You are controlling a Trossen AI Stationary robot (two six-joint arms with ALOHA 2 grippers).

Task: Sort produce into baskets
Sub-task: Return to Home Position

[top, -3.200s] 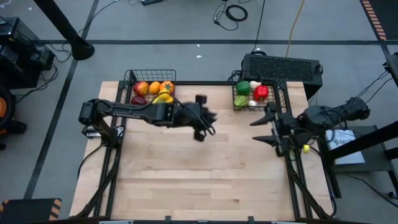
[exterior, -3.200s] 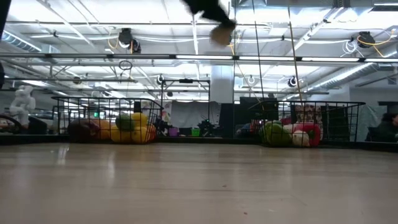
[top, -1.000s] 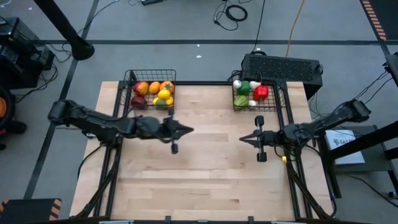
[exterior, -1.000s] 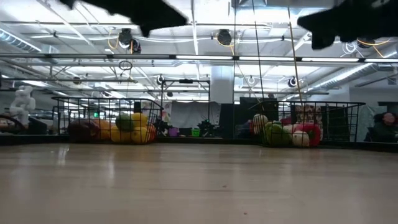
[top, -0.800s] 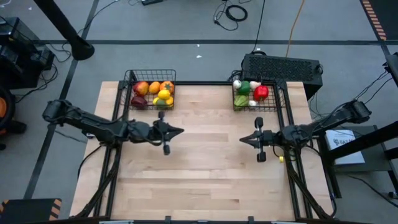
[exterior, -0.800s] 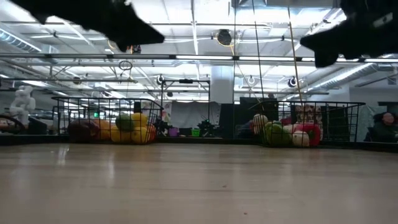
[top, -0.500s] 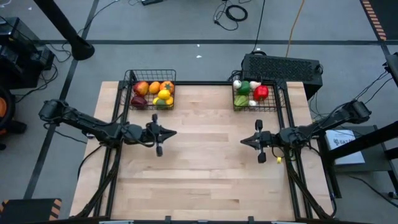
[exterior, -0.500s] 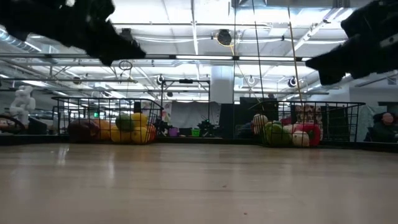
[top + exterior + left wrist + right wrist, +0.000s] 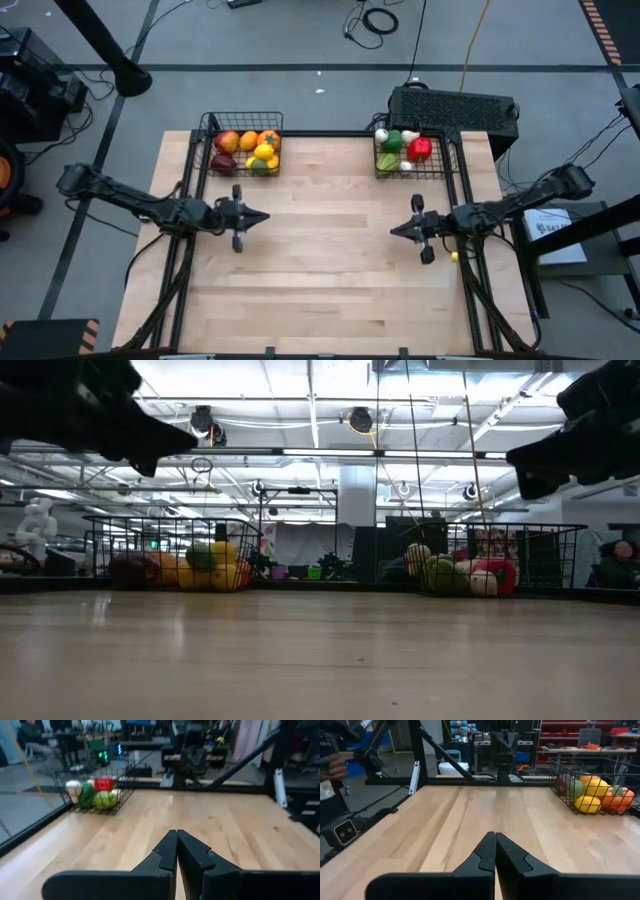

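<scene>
Produce [image 9: 248, 150] in both baskets [image 9: 241, 119], well apart from L gripper [image 9: 264, 216], R gripper [image 9: 393, 231], both closed.

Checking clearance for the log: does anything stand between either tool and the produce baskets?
Nothing visible does. The left tool and right tool hang shut above the table, and only bare wood lies between them and the left basket and right basket. All produce seen is inside those.

No readable text, no legible labels, brands, numbers, signs
</scene>
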